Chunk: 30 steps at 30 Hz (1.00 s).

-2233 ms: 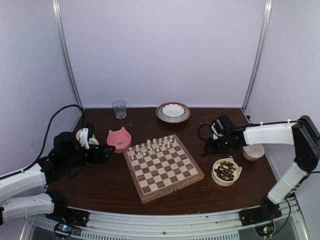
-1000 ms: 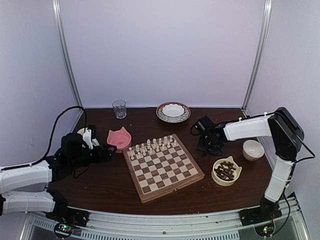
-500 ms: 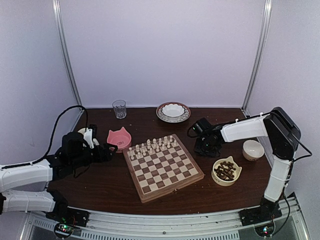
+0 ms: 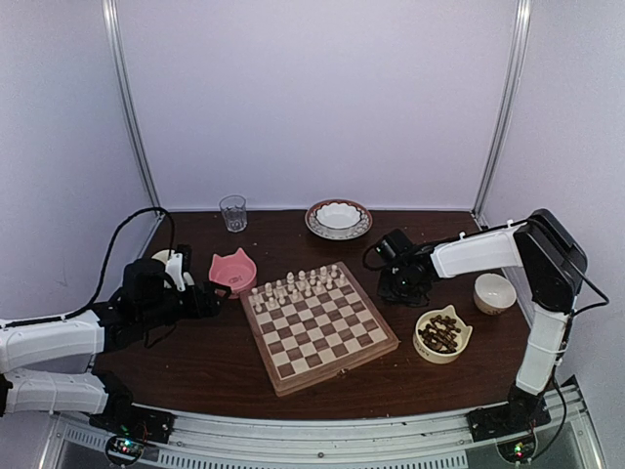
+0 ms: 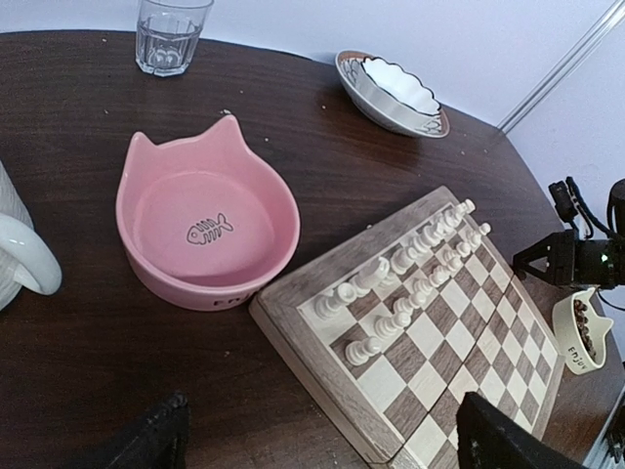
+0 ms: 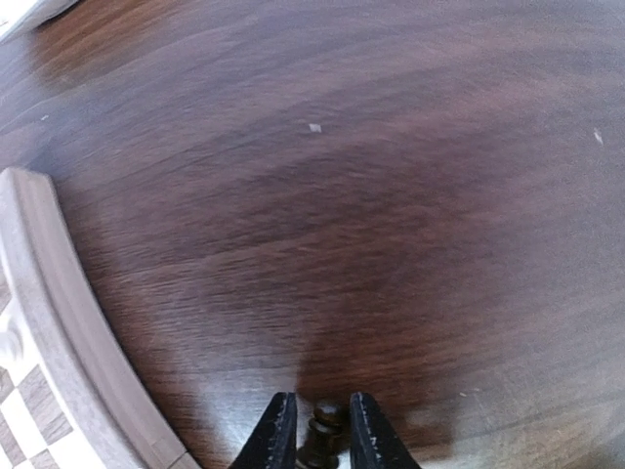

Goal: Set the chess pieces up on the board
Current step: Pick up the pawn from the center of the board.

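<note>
Rt hand (image 6: 322, 445): dark piece (image 6: 327, 422) btwn its fingers cut off at bottom edge, only its top shows; pad contact unclear. Board (image 6: 49, 293), left of it, mostly out of frame. Left hand (image 5: 322, 440): fingertips only.

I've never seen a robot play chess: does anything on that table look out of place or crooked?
The board sits crooked, turned at an angle to the table edge. The dark chess pieces are heaped in a cream bowl, not on it. One dark piece is off the board on the table, between the right arm's fingers.
</note>
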{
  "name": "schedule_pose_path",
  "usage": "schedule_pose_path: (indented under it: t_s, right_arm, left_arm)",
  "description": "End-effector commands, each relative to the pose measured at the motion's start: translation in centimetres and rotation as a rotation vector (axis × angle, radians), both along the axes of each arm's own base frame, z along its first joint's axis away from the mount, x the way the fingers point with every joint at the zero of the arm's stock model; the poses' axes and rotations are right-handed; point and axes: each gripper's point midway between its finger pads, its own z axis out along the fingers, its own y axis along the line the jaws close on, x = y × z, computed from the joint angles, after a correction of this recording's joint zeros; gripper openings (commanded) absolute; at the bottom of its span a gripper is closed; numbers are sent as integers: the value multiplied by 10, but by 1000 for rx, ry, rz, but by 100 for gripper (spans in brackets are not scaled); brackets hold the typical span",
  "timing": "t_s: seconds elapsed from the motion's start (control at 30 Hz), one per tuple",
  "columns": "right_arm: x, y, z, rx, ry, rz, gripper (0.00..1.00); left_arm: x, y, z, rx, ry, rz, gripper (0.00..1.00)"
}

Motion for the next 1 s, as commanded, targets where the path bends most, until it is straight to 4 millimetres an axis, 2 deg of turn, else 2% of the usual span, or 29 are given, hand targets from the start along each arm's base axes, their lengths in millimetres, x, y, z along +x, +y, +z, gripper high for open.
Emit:
schedule_pose_path:
  t_s: [0.0,0.1,0.2,0.4,0.47,0.63,0.73,0.87,0.97]
  right_arm:
    - [1,14,-1,31,-19,77,22]
    - [-2,16,-4,38,-2,88,27]
    - [-7,12,-6,20,21,80,28]
    - [-6,15,-10,10,32,111,25]
    - [-6,10,-13,-33,45,103,24]
    - [-10,5,-23,-61,69,100,14]
    - [-10,7,-25,-63,75,108,3]
    - [-6,5,-11,-92,46,137,0]
    - [-2,5,15,-127,-18,179,0]
  left_arm:
    - [3,-10,19,-35,-39,-28,95]
    - [3,-10,20,-35,-42,-34,95]
    - [2,-13,19,-35,-37,-49,95]
    - [4,-18,14,-29,-15,-67,95]
    - [4,-19,14,-27,-14,-70,95]
    - [3,-22,16,-29,-13,-87,94]
    - [3,-22,18,-31,-17,-90,94]
    - [2,-22,20,-29,-25,-95,94]
    - [1,-23,24,-31,-38,-101,94]
